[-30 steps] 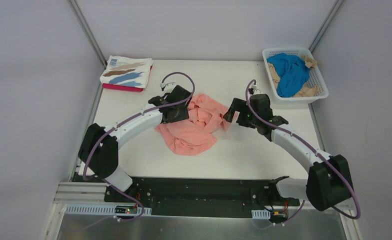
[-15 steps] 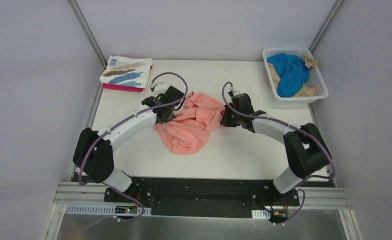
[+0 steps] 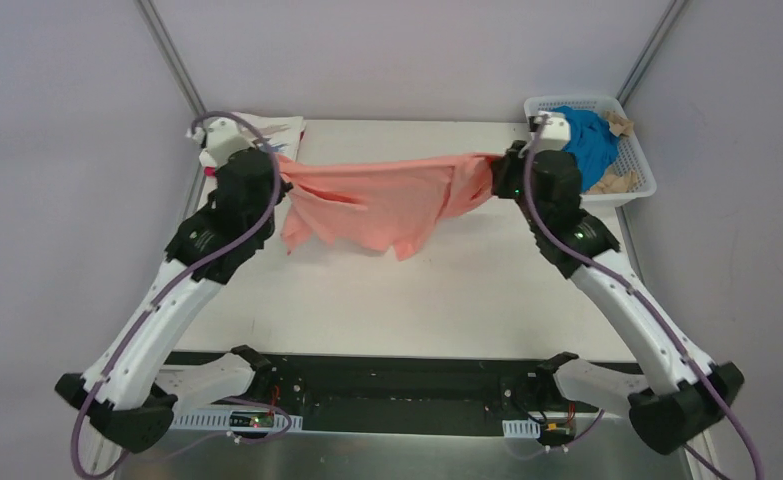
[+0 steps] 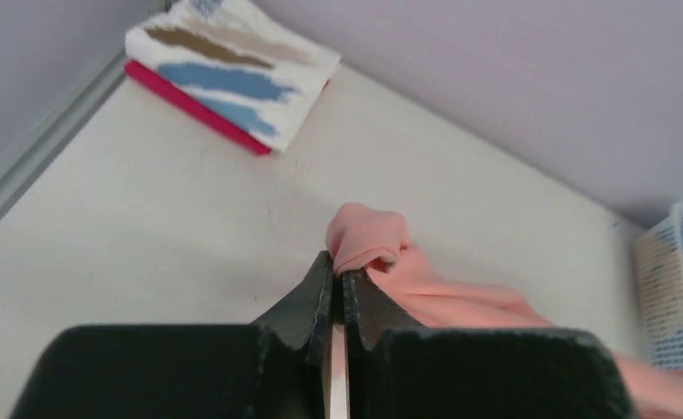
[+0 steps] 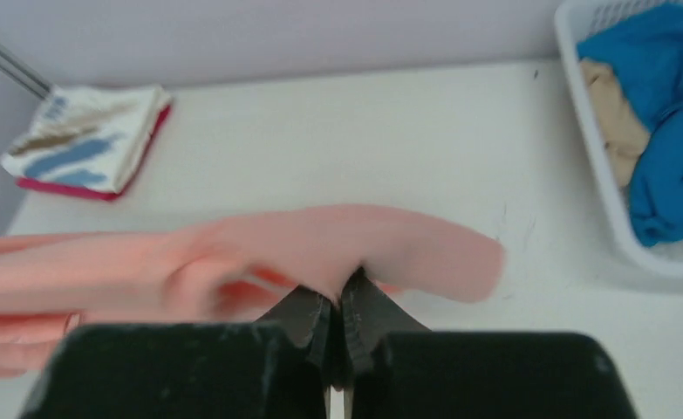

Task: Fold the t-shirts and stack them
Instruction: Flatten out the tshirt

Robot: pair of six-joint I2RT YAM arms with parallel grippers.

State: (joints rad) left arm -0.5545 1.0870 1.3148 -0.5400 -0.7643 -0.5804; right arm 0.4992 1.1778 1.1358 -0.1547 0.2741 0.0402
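Note:
The salmon-pink t-shirt [image 3: 382, 200] hangs stretched in the air between both arms, above the back half of the table. My left gripper [image 3: 283, 172] is shut on its left end; the pinched cloth [image 4: 368, 240] bulges just past the fingertips. On the right end my right gripper [image 3: 495, 166] is shut, with the pink cloth [image 5: 338, 253] draped across its closed fingers. A folded white t-shirt with brown and blue brushstrokes [image 3: 277, 128] lies on a magenta one [image 4: 194, 106] at the back left corner. Bright blue [image 3: 585, 140] and tan [image 3: 615, 180] t-shirts sit crumpled in the basket.
The white lattice basket [image 3: 635, 190] stands at the back right corner, close to my right wrist. Grey walls enclose the table [image 3: 417, 300] at the back and on both sides. The arm bases sit at the near edge.
Both grippers closed on the crumpled pink shirt where it lay, then rose and moved apart toward the back corners. The shirt left the table and now hangs spread between them.

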